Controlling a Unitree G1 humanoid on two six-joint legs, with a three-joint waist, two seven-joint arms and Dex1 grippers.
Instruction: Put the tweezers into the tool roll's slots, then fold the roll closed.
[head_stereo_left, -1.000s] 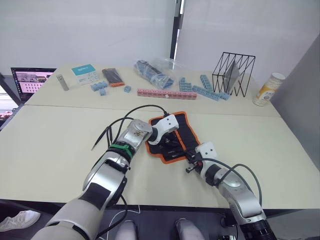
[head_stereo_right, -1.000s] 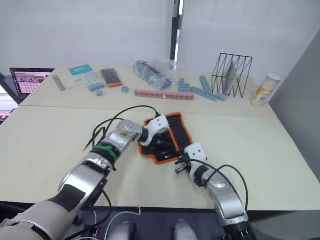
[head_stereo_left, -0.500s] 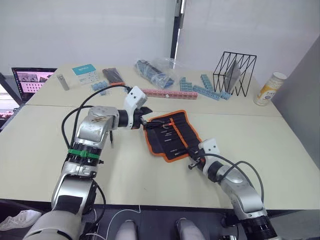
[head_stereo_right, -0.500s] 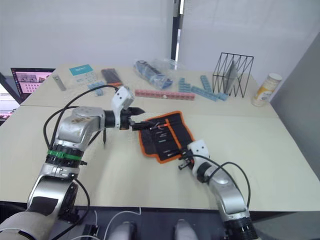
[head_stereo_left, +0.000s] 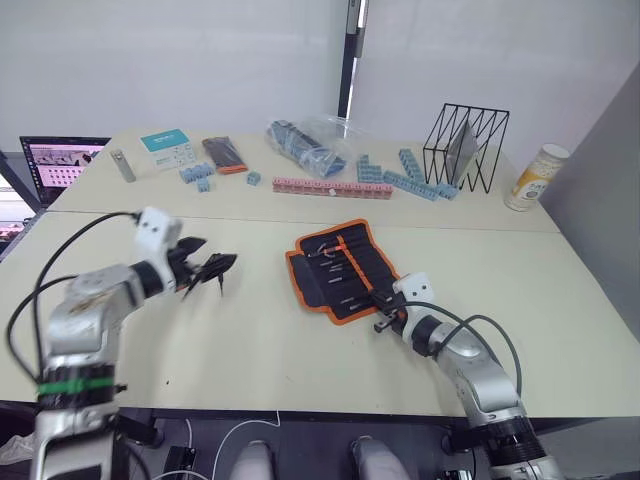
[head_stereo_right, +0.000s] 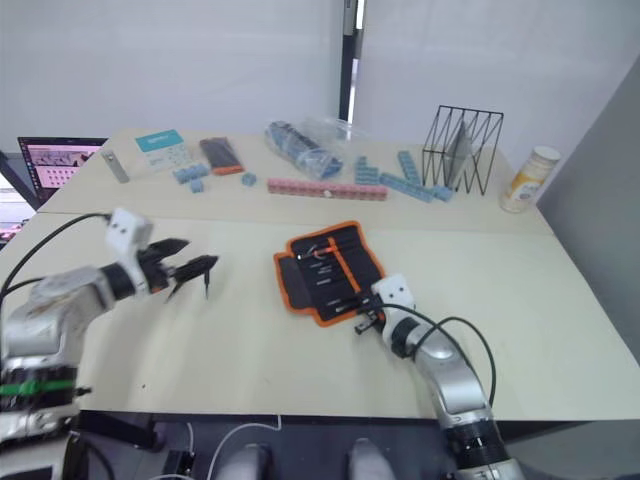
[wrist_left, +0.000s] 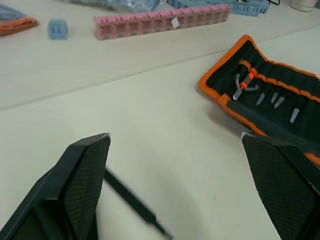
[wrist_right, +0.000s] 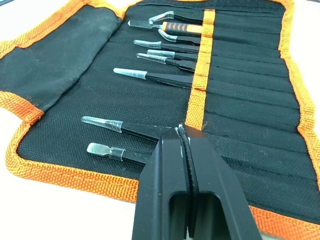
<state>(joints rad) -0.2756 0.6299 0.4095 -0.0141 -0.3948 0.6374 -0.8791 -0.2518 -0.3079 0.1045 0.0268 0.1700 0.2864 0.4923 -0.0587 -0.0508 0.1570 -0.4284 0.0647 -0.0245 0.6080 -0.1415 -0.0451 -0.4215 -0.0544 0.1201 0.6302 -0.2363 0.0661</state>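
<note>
On the pale beige desk (head_stereo_left: 300, 330) the black fabric tool roll with orange edging (head_stereo_left: 343, 268) lies open, tweezers across its slots. My right jaws (wrist_right: 182, 145) are together at its near edge. My left jaws (head_stereo_left: 205, 268), apart, hover by one slim black loose tweezer (wrist_left: 131, 201), the nearer arm.

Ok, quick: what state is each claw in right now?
Left claw: open, holding nothing, above a loose tweezer on the table.
Right claw: shut, empty, tips at the tool roll.
</note>
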